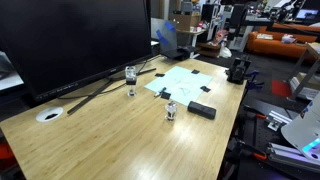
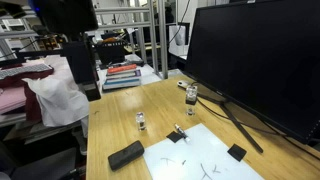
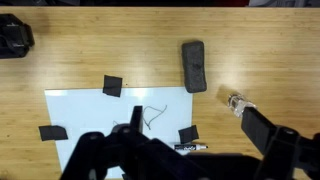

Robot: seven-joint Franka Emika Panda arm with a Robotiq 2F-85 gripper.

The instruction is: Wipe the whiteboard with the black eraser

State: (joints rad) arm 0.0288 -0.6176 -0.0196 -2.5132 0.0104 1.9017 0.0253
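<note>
The whiteboard [image 3: 82,110] lies flat on the bench [image 3: 80,50], a pale sheet with thin dark scribbles and dark marks at its edges. The black eraser [image 3: 194,66] lies flat at one corner of it, touching it.

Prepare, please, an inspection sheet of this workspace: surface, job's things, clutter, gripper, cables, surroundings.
Surface: wooden table, light top.
Job's things: whiteboard lying flat, with scribbles on it; black eraser on the table beside it, off the sheet.
Clutter: bottle by the monitor; bottle by the eraser; white disc; black device; large monitor.
Gripper: gripper open, empty, above the whiteboard.
Cables: black cables on the table by the monitor.
Surroundings: white bag, lab shelves behind.
</note>
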